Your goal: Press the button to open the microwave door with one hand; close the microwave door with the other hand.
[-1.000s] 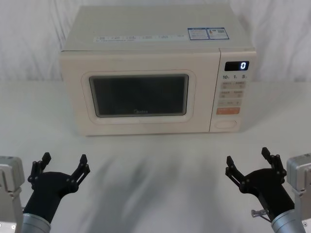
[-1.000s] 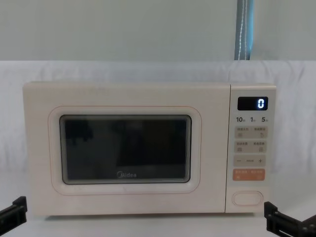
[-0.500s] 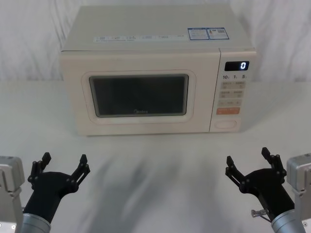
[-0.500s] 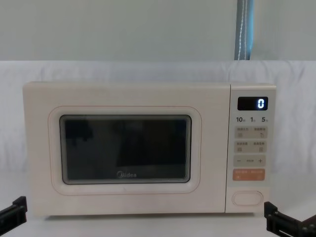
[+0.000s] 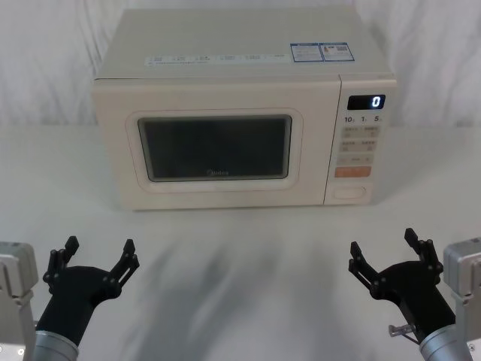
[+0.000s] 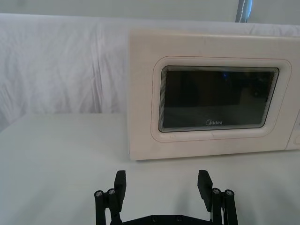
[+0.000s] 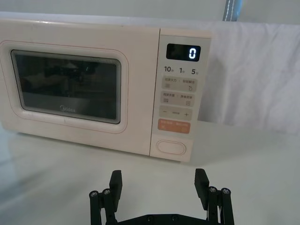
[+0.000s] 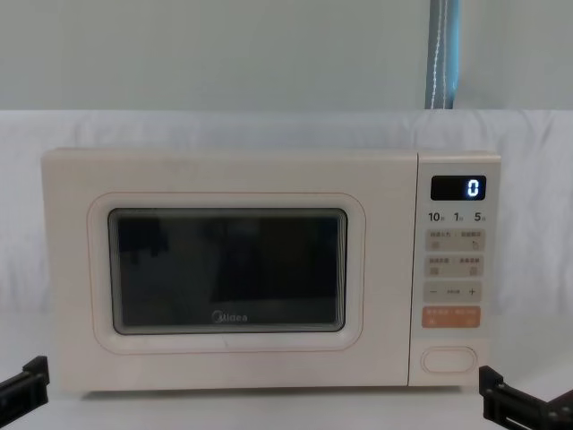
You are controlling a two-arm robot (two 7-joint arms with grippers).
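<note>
Head view | microwave door shut | left gripper, right gripper spread, empty

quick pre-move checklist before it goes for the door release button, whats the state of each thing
1. Microwave door shut and flush with the front: ok.
2. Button at the bottom of the keypad panel, below the orange key, unobstructed: ok.
3. Right gripper open, on the button's side of the table, short of the microwave: ok.
4. Left gripper open, in front of the door side, apart from it: ok.
5. Table between grippers and oven free of obstacles: ok.
6. Display reads 0, oven idle: ok.
</note>
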